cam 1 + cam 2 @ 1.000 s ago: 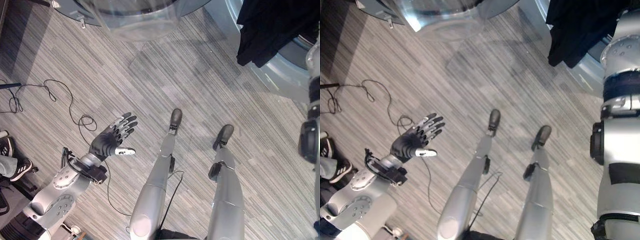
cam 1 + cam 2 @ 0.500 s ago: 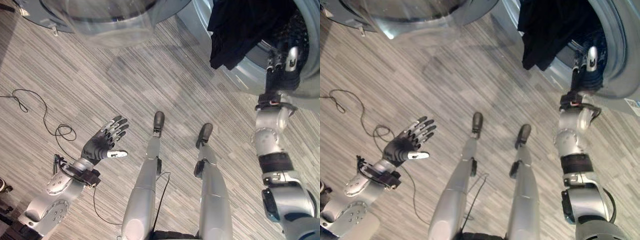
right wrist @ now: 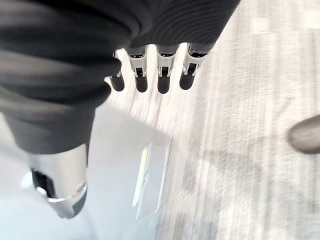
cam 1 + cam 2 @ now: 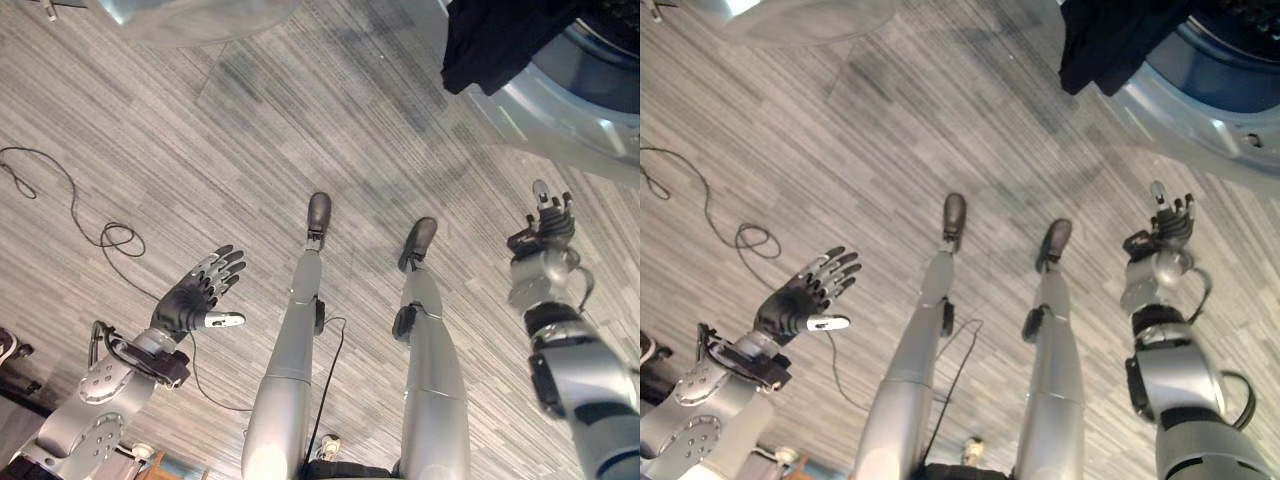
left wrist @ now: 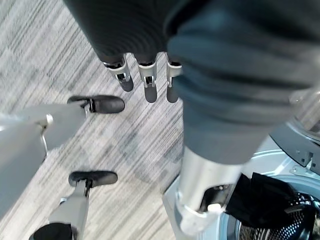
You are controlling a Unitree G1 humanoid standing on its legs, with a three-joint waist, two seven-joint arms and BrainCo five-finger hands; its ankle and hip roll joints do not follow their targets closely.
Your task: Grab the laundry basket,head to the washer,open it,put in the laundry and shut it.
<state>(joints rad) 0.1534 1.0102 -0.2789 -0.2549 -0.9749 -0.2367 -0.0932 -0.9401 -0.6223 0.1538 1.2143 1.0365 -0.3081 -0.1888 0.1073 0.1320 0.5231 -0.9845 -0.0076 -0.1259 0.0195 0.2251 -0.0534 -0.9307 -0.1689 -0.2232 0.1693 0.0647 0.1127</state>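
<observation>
The washer stands at the upper right with its round mouth open. Dark laundry hangs out over the mouth's lower rim, and it also lies at the drum's edge in the left wrist view. My right hand is held below the washer, over the floor, open with its fingers straight and nothing in it. My left hand hovers over the floor at the lower left, palm down, open and holding nothing.
The washer's clear round door is swung open at the top left. Grey plank floor stretches between the door, the washer and my hands.
My right hand has drawn back out of the washer's mouth and down over the floor. The dark laundry stays hanging from the mouth. The camera has shifted; my left hand holds its pose.
</observation>
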